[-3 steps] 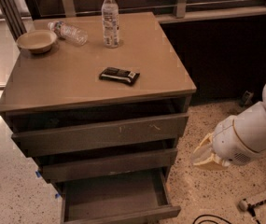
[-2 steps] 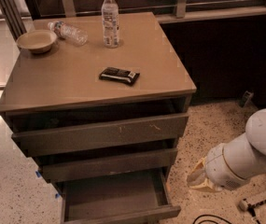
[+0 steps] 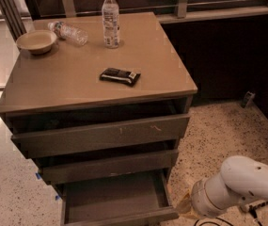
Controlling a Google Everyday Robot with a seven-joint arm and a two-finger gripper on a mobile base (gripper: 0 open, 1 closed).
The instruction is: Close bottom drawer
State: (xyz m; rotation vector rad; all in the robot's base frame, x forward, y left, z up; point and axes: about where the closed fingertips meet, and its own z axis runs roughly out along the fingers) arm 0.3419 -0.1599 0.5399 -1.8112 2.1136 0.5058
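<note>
**Bottom drawer not yet closed, gripper low beside it**

In the camera view, the bottom drawer [image 3: 111, 197], the lowest and slimmest dark grey-brown tray with a plain flat front panel, is seen pulled far out of the brown three-drawer cabinet [image 3: 96, 86], well past the middle drawer front [image 3: 110, 166] above it. The pale gripper [image 3: 184, 205], at the end of the white rounded arm [image 3: 246, 185], is held low over the speckled floor [image 3: 218, 135], just beside the right front corner of the bottom drawer. Contact between them cannot be confirmed, but the gripper is clenched. The task is judged as hardly begun: only the approach seems done, and the whole push inward is left.
</note>
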